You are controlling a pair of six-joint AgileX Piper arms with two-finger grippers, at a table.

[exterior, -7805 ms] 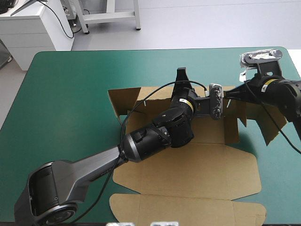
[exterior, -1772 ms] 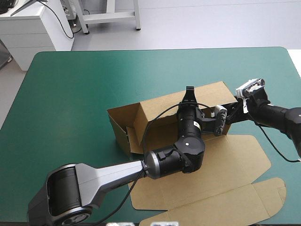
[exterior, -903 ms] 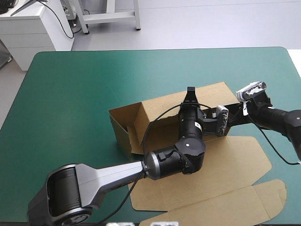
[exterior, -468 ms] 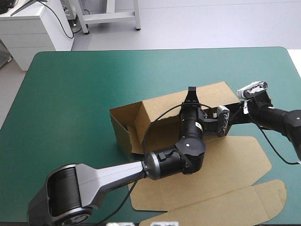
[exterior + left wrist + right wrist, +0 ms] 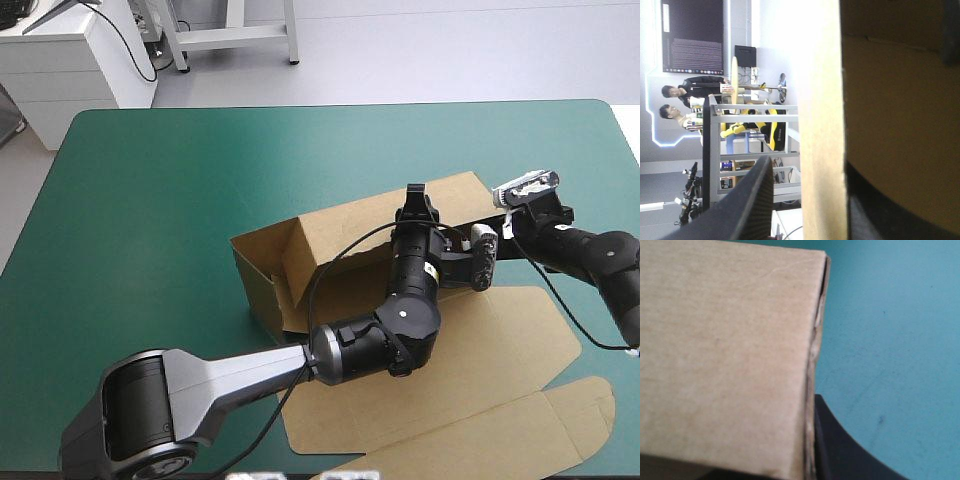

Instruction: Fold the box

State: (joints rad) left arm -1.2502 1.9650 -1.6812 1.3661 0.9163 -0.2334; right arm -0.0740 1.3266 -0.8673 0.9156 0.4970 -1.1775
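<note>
1. The box (image 5: 350, 235) sits right of the middle of the teal-green surface (image 5: 150, 200). It is half raised: the far wall (image 5: 440, 200) and the left end wall (image 5: 258, 272) stand up. The lid (image 5: 490, 350) lies flat toward the near edge.
2. The left tool (image 5: 414, 196) sits on the far wall's top edge, near its middle. In the left wrist view the wall's edge stands between the two black fingers. One finger (image 5: 752, 205) is outside the wall and the other is against its inner face. The tool is part open, straddling the board.
3. The right tool (image 5: 503, 222) is at the far wall's right end. In its wrist view one finger (image 5: 840, 450) lies against the sheet's edge at a corner. The other is mostly hidden behind the board. The tool looks clamped on the sheet.
</note>
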